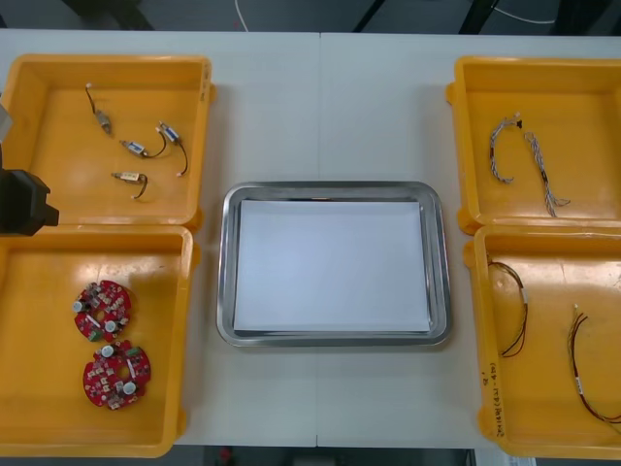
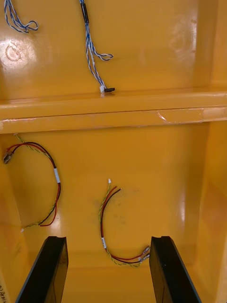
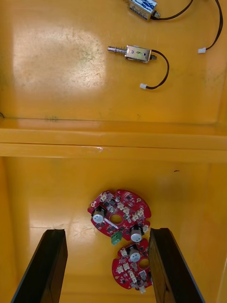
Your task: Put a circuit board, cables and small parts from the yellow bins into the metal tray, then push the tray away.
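Observation:
The metal tray (image 1: 225,262), white inside, sits at the table's middle with nothing in it. Two round red circuit boards (image 1: 102,311) (image 1: 116,377) lie in the near left yellow bin (image 1: 39,408). In the left wrist view my left gripper (image 3: 108,232) hangs open above these boards (image 3: 120,215), one finger on each side. My right gripper (image 2: 109,238) is open over the near right bin (image 1: 553,427), above a red and yellow cable (image 2: 105,222). A second such cable (image 2: 52,180) lies beside it.
Four small metal parts (image 1: 131,179) with thin wires lie in the far left bin (image 1: 58,87). A twisted blue and white cable (image 1: 524,155) lies in the far right bin (image 1: 582,87). A black part of my left arm (image 1: 21,199) shows at the left edge.

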